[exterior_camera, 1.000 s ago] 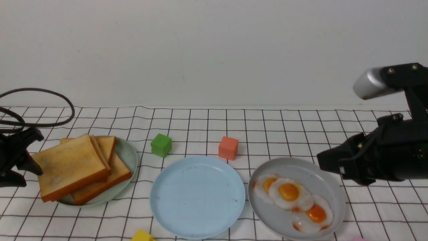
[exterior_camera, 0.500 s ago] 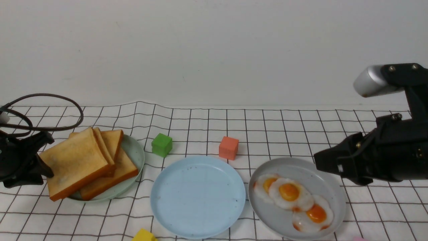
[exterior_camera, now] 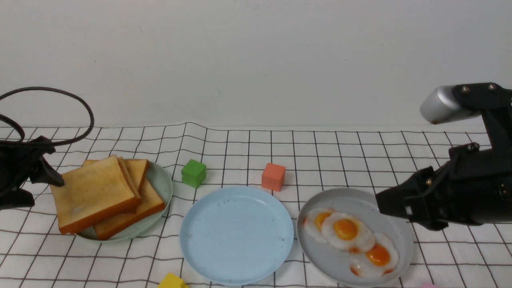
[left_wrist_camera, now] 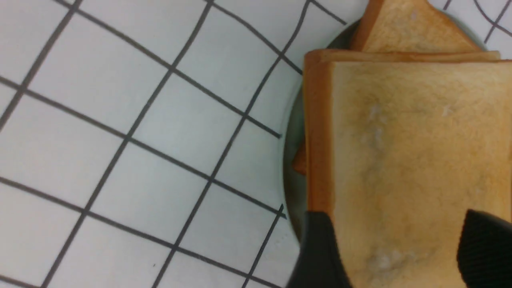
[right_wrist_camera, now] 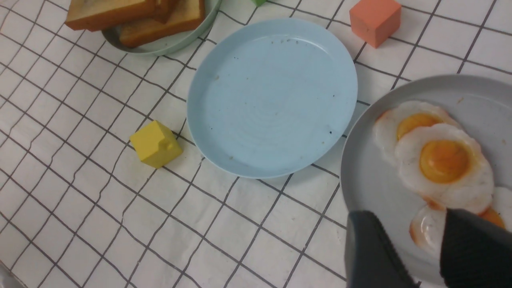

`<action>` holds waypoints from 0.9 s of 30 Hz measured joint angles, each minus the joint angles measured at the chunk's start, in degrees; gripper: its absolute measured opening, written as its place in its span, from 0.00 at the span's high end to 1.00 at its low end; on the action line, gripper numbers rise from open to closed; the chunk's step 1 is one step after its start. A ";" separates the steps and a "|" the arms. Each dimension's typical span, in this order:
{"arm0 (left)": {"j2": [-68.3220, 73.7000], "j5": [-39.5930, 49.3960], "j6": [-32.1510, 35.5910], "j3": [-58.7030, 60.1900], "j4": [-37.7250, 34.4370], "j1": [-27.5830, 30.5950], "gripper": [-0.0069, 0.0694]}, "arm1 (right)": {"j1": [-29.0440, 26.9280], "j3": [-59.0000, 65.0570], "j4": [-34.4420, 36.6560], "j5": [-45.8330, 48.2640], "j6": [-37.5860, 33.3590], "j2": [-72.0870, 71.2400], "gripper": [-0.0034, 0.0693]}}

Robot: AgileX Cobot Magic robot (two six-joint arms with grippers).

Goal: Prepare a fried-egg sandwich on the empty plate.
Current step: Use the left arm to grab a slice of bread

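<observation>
Left gripper wide open at the edge of the toast stack, gripping nothing. Stack sits on pale green plate. Right gripper part-open, holding nothing, over grey plate with three fried eggs. Empty plate between them, bare.

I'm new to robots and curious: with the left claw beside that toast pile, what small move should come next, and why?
Probably closing the left gripper on the top toast slice. Its jaws stand open at that slice's edge, and the light blue plate holds no bread yet.
</observation>
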 joint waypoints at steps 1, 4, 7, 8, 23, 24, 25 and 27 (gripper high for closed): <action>0.70 0.18 1.55 0.00 -0.85 0.00 0.25 | 0.00 0.00 0.00 0.16 0.00 0.00 0.56; 2.40 0.64 4.98 0.00 -2.56 0.00 0.22 | 0.00 0.00 0.00 0.57 0.00 0.00 0.56; 5.03 0.84 7.96 0.00 -5.20 0.55 0.21 | 0.00 0.00 0.00 1.56 0.00 0.00 0.56; 5.10 0.84 8.22 0.00 -5.30 0.61 0.21 | 0.00 0.00 0.00 1.69 0.00 0.00 0.56; 9.27 0.64 18.47 -0.36 -12.19 1.26 0.59 | 0.00 0.00 0.00 4.07 -0.07 0.00 0.56; 9.27 0.78 18.01 -0.42 -11.70 1.32 0.61 | 0.00 0.00 0.00 4.37 -0.07 0.00 0.56; 9.27 1.01 16.49 -0.55 -10.71 1.32 0.62 | 0.00 0.00 0.00 4.76 -0.07 0.00 0.56; 9.06 1.50 15.06 -0.76 -9.35 1.32 0.62 | 0.00 0.00 0.00 5.10 -0.07 0.00 0.56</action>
